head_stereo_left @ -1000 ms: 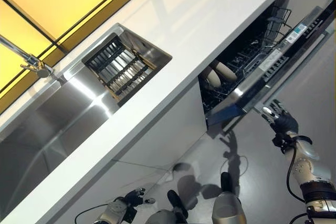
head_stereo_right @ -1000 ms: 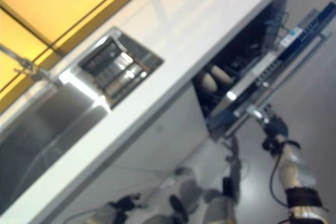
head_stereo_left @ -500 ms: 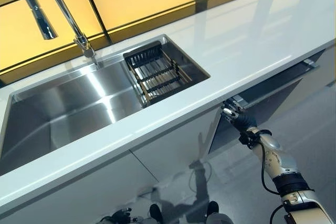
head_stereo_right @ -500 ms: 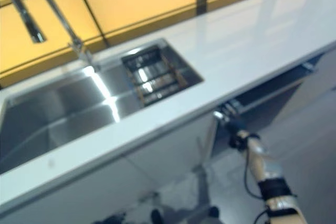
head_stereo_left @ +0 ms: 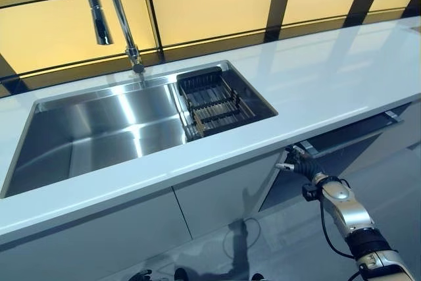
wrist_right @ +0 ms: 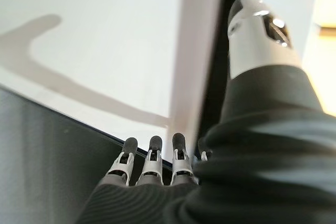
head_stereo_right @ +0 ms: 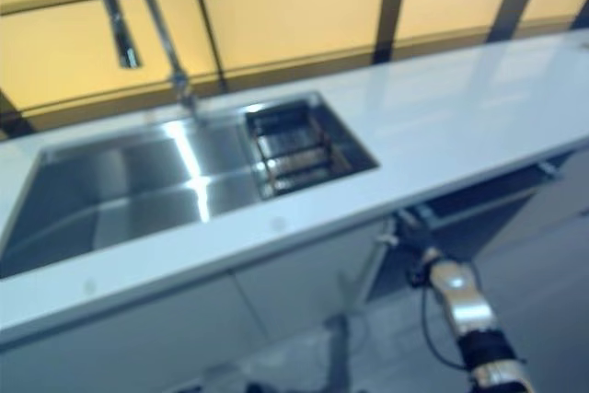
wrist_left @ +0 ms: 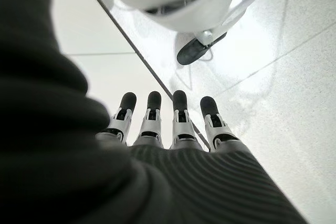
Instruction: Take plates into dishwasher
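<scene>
Left hand low over floor, fingers straight, empty, idle. Right hand under desk edge, fingers extended at top edge of dishwasher door, door nearly closed, likely being pushed or pulled. Beyond desk edge: sink with dark rack, tap behind. No plates visible.

White countertop with inset steel sink

A steel sink sits in the white counter; a rack, seemingly empty, rests inside beside the tap.
</scene>
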Available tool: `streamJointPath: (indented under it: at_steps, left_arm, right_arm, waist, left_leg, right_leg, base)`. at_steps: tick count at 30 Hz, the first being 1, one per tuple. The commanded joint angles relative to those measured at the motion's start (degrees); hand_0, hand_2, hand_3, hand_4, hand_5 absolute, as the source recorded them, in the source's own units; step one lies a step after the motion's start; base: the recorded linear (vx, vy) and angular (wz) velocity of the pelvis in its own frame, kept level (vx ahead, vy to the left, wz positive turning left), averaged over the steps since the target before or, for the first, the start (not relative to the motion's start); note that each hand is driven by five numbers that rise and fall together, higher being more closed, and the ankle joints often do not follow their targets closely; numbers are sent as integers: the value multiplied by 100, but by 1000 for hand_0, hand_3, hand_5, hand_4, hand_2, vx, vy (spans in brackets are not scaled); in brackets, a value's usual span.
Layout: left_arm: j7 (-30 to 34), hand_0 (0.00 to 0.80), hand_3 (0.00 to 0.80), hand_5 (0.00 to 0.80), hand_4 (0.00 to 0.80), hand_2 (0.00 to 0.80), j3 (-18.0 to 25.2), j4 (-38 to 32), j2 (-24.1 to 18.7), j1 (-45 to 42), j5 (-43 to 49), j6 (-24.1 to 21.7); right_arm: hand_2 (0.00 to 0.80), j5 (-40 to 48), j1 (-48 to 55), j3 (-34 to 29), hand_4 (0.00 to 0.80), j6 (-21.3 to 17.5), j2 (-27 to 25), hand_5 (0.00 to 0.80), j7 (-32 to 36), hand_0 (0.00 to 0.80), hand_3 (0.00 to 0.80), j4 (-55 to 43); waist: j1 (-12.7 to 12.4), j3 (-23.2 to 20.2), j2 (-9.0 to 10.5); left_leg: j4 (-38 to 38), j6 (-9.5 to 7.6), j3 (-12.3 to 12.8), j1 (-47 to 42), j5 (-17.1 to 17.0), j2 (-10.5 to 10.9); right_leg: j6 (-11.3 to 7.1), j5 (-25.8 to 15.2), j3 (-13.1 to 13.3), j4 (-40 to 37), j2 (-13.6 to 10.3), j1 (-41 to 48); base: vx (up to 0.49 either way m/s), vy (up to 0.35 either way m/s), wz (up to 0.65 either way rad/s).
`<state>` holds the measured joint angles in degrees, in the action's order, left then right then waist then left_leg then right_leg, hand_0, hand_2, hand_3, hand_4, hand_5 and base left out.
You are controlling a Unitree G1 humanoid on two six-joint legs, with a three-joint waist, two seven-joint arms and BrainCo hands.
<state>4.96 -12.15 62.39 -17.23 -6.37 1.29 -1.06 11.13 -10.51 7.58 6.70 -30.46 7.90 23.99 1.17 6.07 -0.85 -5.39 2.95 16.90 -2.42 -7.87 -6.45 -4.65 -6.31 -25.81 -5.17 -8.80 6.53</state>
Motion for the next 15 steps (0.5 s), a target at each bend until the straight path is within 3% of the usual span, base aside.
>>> streamJointPath:
  at_steps: [1,7,15]
  left_arm:
    - [-129,0,0,0,0,0,143,9,-259,343,-137,-108]
    - [-87,0,0,0,0,0,141,157,-282,478,-115,-93]
    - [22,0,0,0,0,0,-22,307,-335,792,13,155]
  right_arm:
    - [0,-247,-253,116,0,16,-127,0,120,0,0,253]
    - [0,-351,-52,236,0,387,241,0,-114,0,0,1344]
    - [0,-566,44,51,0,333,747,0,-264,0,0,3434]
  waist:
    - [-214,391,157]
    - [-381,311,172]
    - [-526,199,110]
  left_leg:
    - [39,-193,263,-262,1053,235]
    - [39,-383,68,-312,1209,393]
    - [39,-753,-451,-365,1412,673]
  right_leg:
    - [0,1112,-150,157,109,418]
    - [-94,1061,-278,435,-60,459]
    - [-362,384,-194,1293,-434,291]
  base:
    - [50,130,9]
    - [69,150,18]
    - [85,182,19]
